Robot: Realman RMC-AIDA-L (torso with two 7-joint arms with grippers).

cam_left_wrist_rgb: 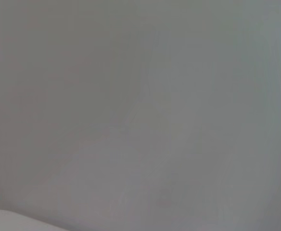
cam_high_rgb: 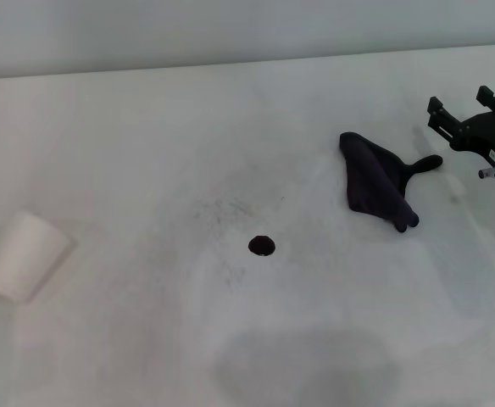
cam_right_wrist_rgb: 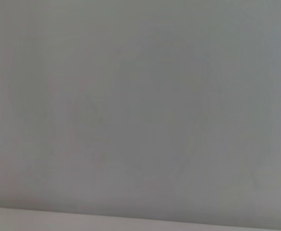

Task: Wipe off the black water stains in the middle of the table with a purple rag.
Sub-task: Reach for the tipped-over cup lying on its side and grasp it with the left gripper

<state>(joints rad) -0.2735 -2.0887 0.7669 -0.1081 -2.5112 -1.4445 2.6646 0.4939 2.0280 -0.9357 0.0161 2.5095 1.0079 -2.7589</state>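
The purple rag [cam_high_rgb: 375, 180] lies crumpled on the white table [cam_high_rgb: 146, 153], right of the middle, its thin tail corner [cam_high_rgb: 425, 164] pointing right. The black water stain [cam_high_rgb: 261, 246] is a small round glossy blot near the table's middle, left of and nearer to me than the rag, apart from it. My right gripper [cam_high_rgb: 459, 100] hovers at the right edge, just beyond the rag's tail, open and empty. My left gripper is out of view. Both wrist views show only a plain grey surface.
A white cup [cam_high_rgb: 23, 254] lies on its side at the left of the table. Faint grey specks spread around the stain. The table's far edge [cam_high_rgb: 230, 61] meets a pale wall.
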